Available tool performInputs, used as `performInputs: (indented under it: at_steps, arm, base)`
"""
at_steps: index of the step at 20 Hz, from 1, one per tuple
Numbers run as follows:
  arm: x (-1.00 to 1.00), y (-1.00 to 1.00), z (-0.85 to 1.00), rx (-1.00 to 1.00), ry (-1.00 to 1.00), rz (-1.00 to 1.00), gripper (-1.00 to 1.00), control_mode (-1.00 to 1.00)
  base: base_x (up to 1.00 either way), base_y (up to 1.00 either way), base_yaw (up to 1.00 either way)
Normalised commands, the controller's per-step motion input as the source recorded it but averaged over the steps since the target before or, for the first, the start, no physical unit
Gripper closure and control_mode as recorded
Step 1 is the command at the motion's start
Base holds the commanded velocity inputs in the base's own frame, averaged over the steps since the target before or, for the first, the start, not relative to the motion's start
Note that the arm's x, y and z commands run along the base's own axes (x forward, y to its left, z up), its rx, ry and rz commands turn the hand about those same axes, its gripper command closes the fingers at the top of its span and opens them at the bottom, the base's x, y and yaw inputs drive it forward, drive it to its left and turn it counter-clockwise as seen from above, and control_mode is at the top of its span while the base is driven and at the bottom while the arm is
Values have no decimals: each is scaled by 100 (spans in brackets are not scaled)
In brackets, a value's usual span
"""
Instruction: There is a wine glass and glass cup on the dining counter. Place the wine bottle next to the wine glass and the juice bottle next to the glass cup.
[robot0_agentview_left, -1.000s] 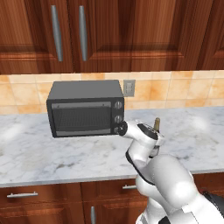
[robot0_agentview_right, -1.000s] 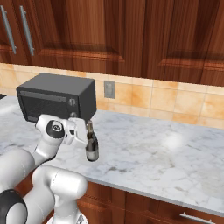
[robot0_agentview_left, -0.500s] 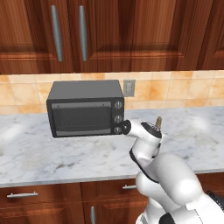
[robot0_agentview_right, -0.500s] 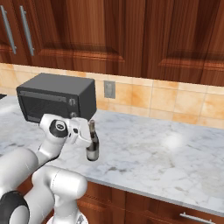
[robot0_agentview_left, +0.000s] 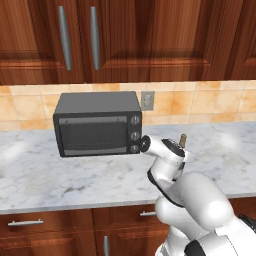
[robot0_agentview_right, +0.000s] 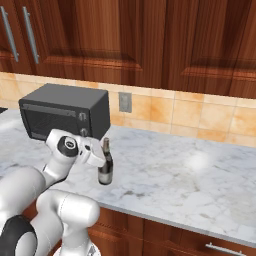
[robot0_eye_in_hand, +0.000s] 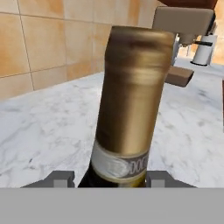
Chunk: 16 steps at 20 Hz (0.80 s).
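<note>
The wine bottle (robot0_agentview_right: 105, 170) stands upright on the marble worktop (robot0_agentview_right: 190, 165), right of the microwave. It is dark glass with a tan-topped neck (robot0_eye_in_hand: 131, 96) and a pale label band. My gripper (robot0_agentview_right: 102, 159) reaches it from the left at neck height. In the hand view the gripper (robot0_eye_in_hand: 109, 177) has one dark tip on each side of the bottle, pressed close against it. From the left base view the tan bottle top (robot0_agentview_left: 183, 140) pokes up behind my hand (robot0_agentview_left: 177, 152). The wine glass, glass cup, juice bottle and dining counter are out of view.
A dark microwave (robot0_agentview_left: 97, 125) sits against the tiled wall, just left of my hand. A wall outlet (robot0_agentview_right: 125, 102) is behind it. Wood cabinets hang above and drawers run below the worktop. A tan appliance (robot0_eye_in_hand: 183, 26) stands farther along the counter.
The jaws have closed from wide open onto the bottle's neck. The hand has edged slightly toward the bottle. The bottle still stands in the same spot.
</note>
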Motion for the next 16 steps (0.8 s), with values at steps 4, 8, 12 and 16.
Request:
performInputs:
  at_steps: [4, 8, 12, 16]
  arm:
    - [-28, -2, -6, 0, 0, 9, 100, -100]
    - [-51, 8, 13, 0, -13, 8, 100, -100]
    - [-49, 25, 30, 0, -9, 1, 100, -100]
    - [-52, 31, 32, -2, -4, 0, 100, -100]
  base:
    - [0, 0, 0]
    - [0, 0, 0]
    - [0, 0, 0]
    - [0, 0, 0]
